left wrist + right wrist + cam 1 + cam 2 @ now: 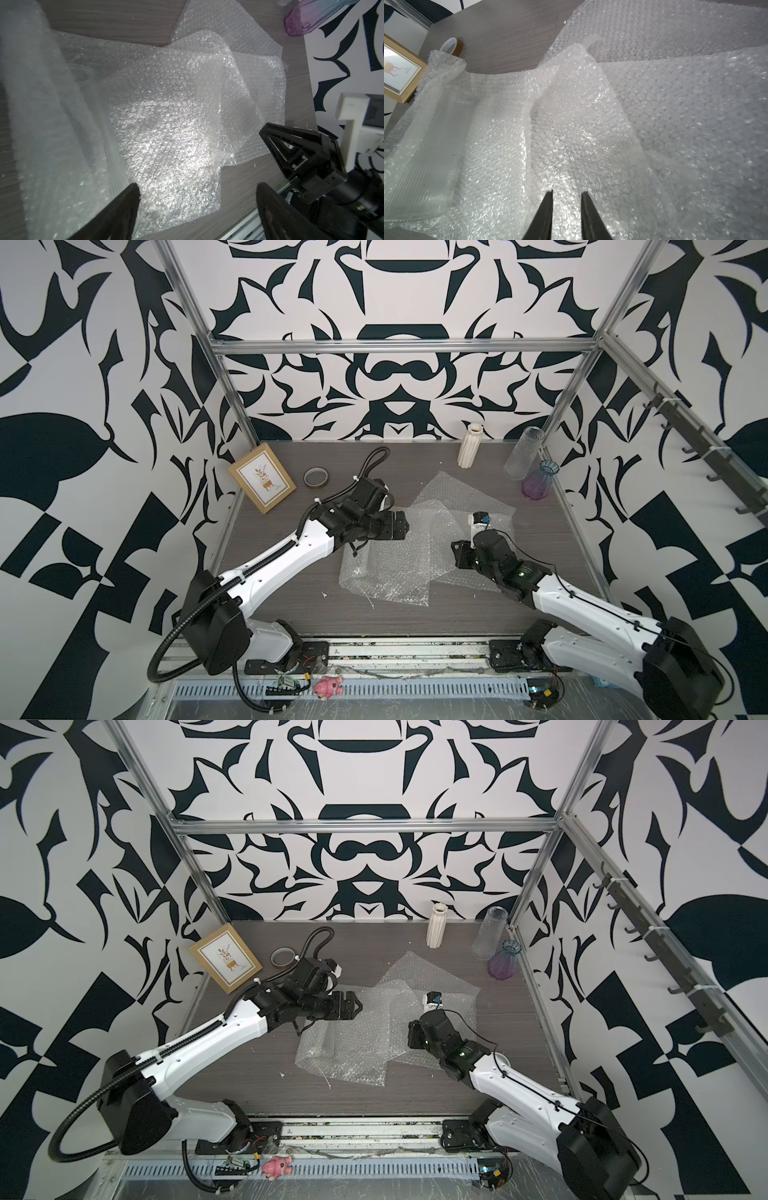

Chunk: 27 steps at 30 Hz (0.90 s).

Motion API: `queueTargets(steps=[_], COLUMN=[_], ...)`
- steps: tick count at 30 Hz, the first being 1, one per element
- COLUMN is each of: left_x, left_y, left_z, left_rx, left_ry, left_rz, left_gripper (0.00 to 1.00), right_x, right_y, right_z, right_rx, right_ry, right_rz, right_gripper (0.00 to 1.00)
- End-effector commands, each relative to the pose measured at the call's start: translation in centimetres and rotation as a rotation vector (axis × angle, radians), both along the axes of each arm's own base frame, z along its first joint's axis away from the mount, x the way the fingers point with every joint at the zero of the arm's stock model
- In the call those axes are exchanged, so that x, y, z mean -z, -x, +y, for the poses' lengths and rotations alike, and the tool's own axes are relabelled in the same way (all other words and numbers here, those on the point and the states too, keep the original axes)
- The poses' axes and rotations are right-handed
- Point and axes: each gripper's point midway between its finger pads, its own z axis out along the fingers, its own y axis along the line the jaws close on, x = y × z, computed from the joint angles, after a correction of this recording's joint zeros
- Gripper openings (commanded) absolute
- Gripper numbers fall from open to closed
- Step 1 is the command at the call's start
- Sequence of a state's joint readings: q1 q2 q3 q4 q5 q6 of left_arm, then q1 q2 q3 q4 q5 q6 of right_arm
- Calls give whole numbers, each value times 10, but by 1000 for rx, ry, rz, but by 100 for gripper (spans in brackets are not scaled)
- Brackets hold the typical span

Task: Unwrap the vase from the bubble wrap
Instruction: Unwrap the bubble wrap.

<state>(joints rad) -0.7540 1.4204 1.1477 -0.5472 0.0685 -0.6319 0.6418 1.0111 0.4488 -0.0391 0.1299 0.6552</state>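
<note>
A clear ribbed glass vase lies on its side on the bubble wrap, at the left end of the sheets. One flap of wrap still curls up beside it. Several crinkly see-through sheets overlap across the middle of the table in both top views. My left gripper is open wide above the wrap, just right of the vase, with nothing between its fingers. My right gripper hovers over the right part of the sheets, its jaws a narrow gap apart and holding nothing.
A framed picture and a tape roll lie at the back left. A white ribbed vase, a tall clear vase and a purple-blue vase stand at the back right. Metal frame posts border the table.
</note>
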Motion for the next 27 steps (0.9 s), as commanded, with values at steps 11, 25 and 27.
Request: queueTargets(steps=[11,25,27], left_x=[40,48,49], left_y=[-8,-14,-15], left_z=[19,107,119], left_rx=[-46,-210,-234], left_ry=[-139,-250,-253], left_rz=[57,84,90], left_gripper=[92,94,94], right_x=[-12,-12,-12], right_y=[-1,-1,-2], right_z=[4,7,7], right_rx=[-5,-21,-22], right_ry=[-49,-48,-47], right_rz=[-29,-24,-22], right_gripper=[23,23,23])
